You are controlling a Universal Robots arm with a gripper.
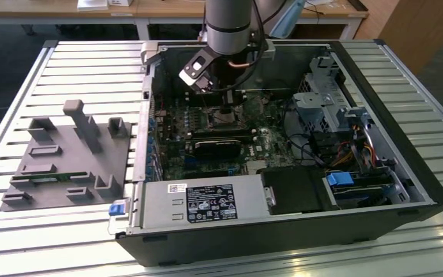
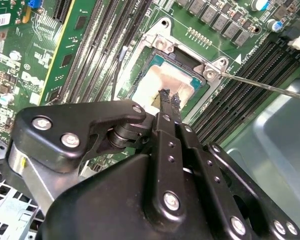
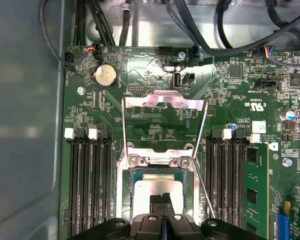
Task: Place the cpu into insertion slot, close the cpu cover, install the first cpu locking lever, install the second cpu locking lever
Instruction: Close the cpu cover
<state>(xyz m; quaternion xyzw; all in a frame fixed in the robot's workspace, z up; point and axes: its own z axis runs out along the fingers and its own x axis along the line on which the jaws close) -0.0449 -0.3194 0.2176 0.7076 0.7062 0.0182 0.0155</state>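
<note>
1. Your computer case [image 1: 283, 242] lay open on the slatted table [image 1: 52, 242]. The arm [image 1: 228, 26] reached down into it over the green motherboard [image 1: 177, 164].
2. In the first wrist view, the insertion slot [image 3: 121, 192] sat between the banks of memory slots [image 3: 87, 185], its silver rim plain to see.
3. The cpu cover [image 3: 162, 100] looked to be standing open beyond the slot's hinge end, with board showing through its cut-out. I judged the cover not yet closed.
4. The cpu [image 3: 157, 187] lay flat inside the slot, dull grey top up and a teal edge showing around it. Step one looked done.
5. Your gripper [image 2: 170, 96] was clenched, fingers pressed together and holding nothing, with the tips right over the cpu's middle.
6. In the second wrist view, a thin lever rod [image 2: 262, 85] stuck out free from the slot's corner, so that lever wasn't latched. By my reckoning the cover and both levers were left to do.
7. You'd have struggled to tell whether the tips actually touched the cpu. I couldn't pick out the second lever for certain, and the gripper's body hid the slot's near edge in both wrist views.
</note>
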